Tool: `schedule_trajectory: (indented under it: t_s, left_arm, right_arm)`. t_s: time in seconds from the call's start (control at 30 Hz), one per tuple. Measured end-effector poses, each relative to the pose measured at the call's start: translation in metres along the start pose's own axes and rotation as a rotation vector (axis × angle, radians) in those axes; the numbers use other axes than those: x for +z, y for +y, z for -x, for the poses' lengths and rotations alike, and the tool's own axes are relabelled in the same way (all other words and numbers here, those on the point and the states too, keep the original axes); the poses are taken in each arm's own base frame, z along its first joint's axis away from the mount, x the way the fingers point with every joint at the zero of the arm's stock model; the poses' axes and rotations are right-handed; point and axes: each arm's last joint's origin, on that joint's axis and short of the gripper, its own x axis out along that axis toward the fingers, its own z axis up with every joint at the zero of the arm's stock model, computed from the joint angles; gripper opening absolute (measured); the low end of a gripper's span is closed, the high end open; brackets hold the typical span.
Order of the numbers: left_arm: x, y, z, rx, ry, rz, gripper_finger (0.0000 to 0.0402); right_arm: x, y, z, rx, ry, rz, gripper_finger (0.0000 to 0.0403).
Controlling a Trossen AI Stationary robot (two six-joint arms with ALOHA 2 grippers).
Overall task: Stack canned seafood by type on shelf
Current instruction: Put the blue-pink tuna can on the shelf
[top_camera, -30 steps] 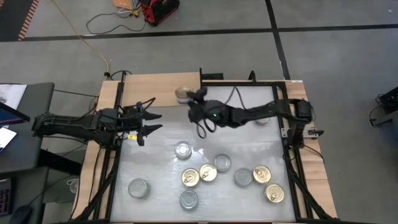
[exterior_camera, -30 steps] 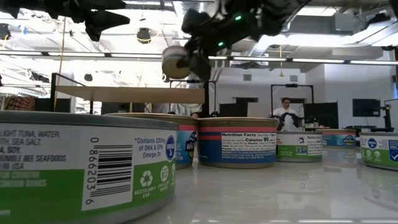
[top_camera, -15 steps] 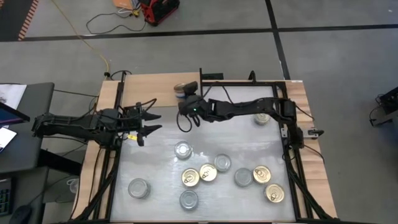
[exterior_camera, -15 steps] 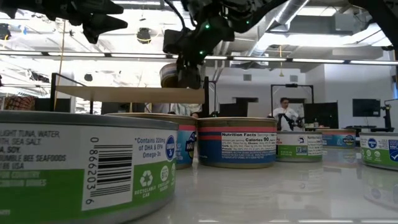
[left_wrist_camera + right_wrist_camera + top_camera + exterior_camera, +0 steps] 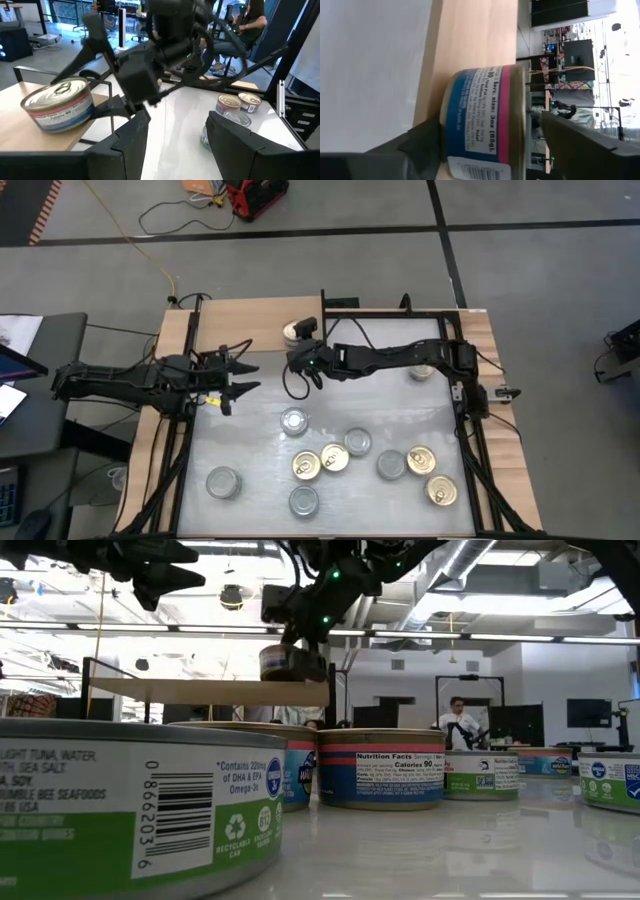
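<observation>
A tin with a blue and pink label [image 5: 480, 120] stands upright on the light wood shelf [image 5: 240, 325], near the shelf's dark upright panel [image 5: 322, 302]. My right gripper [image 5: 300, 332] reaches it from the table's right and is open, with one finger over the silver lid [image 5: 55, 92] and one low by the base. In the right wrist view a gap shows between lid and upper finger [image 5: 570, 140]. My left gripper [image 5: 243, 376] hovers open over the table's left part. Several gold-lidded and silver-lidded tins [image 5: 334, 457] stand on the white tabletop. My right gripper has its lower finger [image 5: 427, 140] beside the tin's base rim [image 5: 444, 135], and I cannot tell whether it touches. The upper finger stands clear of the lid. The tin rests on its base on the shelf board [image 5: 200, 690].
One more tin [image 5: 422, 370] sits under the right arm near the table's right edge. A lone tin [image 5: 224, 482] is at the near left. The dark frame rails [image 5: 180, 440] run along both sides. People sit in the room beyond the table [image 5: 462, 720].
My right gripper has come down and reached toward the table's left over the shelf, turning as it went. The tin, held up with its round face toward the near edge, has been tipped upright and now stands on the shelf board.
</observation>
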Motion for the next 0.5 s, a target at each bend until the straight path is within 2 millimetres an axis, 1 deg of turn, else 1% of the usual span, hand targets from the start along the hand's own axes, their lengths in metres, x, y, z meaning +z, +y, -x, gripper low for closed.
schedule_trajectory:
  t_s: [0.1, 0.17, 0.33, 0.4, 0.5]
  left_arm:
    - [-0.002, 0.0, 0.0, 0.001, 0.018, 0.005, 0.019]
    - [-0.002, 0.0, 0.0, 0.0, 0.023, 0.009, 0.019]
    - [-0.003, 0.0, 0.0, -0.018, 0.028, 0.022, 0.019]
    - [-0.003, 0.0, 0.0, -0.018, 0.028, 0.023, 0.019]
    - [-0.003, 0.0, 0.0, -0.018, 0.028, 0.027, 0.019]
  right_arm:
    - [0.0, -0.001, 0.002, 0.007, -0.001, 0.002, 0.0383]
    - [0.0, -0.003, 0.003, 0.017, -0.014, -0.014, 0.0388]
    - [0.003, -0.011, 0.009, 0.093, -0.009, -0.057, 0.0387]
    - [0.0, -0.016, 0.007, 0.123, -0.023, -0.1, 0.0383]
    - [-0.002, -0.016, 0.006, 0.141, -0.008, -0.111, 0.038]
